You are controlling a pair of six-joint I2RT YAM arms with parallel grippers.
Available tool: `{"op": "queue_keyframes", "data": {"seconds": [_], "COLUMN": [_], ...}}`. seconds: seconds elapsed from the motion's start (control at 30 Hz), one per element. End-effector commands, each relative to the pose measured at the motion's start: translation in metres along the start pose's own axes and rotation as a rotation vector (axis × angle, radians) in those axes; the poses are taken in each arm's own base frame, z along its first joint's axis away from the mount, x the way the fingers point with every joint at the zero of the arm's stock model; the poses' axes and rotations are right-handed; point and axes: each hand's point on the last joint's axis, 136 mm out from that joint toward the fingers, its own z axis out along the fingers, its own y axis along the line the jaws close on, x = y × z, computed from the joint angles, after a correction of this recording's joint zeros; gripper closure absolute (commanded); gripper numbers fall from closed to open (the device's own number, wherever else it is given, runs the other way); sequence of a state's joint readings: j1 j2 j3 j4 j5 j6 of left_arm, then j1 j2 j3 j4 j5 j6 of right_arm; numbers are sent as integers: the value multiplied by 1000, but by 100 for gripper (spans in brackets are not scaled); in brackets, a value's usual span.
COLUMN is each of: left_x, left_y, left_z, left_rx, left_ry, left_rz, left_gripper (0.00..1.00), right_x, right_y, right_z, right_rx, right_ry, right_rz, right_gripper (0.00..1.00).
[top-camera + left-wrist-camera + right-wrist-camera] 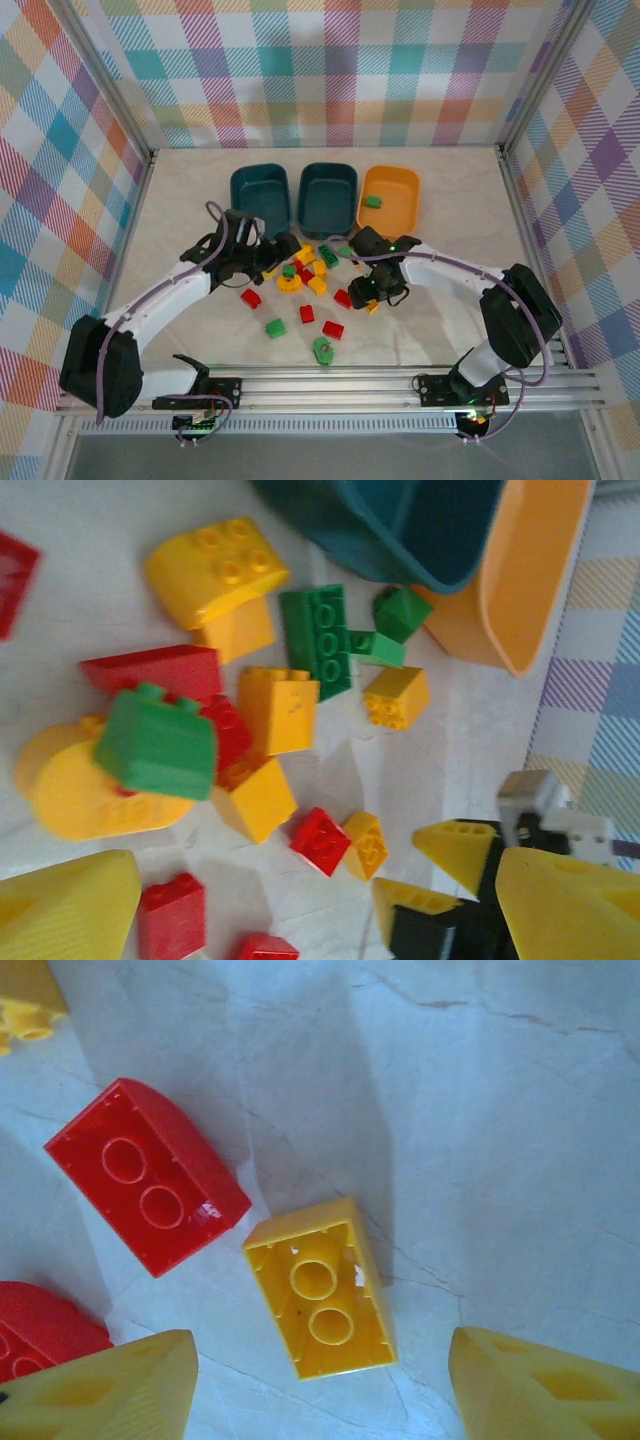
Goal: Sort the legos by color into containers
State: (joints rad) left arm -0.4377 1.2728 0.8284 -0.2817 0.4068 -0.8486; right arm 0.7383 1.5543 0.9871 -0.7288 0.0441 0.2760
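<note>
Red, yellow and green legos lie heaped in front of three tubs: two dark teal tubs and an orange-yellow tub holding one green brick. My left gripper hovers open at the heap's left side with nothing between its fingers. My right gripper is open, straddling an upturned yellow brick without touching it. A red brick lies just beside that yellow one.
Loose bricks lie nearer the arms: red ones, a green one and a green round piece. A yellow disc carries a green brick. Checked walls enclose the table.
</note>
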Motion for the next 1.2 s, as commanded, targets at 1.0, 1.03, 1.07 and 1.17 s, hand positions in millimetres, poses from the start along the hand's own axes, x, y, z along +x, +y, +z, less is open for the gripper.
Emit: {"op": "queue_keyframes", "data": {"seconds": [1.0,1.03,1.07,1.17], "left_x": [-25,-21,-17,1], "left_y": [71,77,83,103], "left_z": [-94,-99,-104,-109], "left_rx": [-259,-286,-309,-382], "left_ry": [-443,-443,-439,-387], "left_rz": [-149,-146,-139,-141], "left_gripper": [8,8,8,10], "right_x": [-209,-224,-238,-271], "right_y": [13,13,12,9], "right_z": [-54,-49,-47,-35], "right_rx": [72,72,69,74], "right_ry": [-390,-398,-408,-393], "right_rz": [27,31,37,50], "right_gripper": [79,78,77,74]}}
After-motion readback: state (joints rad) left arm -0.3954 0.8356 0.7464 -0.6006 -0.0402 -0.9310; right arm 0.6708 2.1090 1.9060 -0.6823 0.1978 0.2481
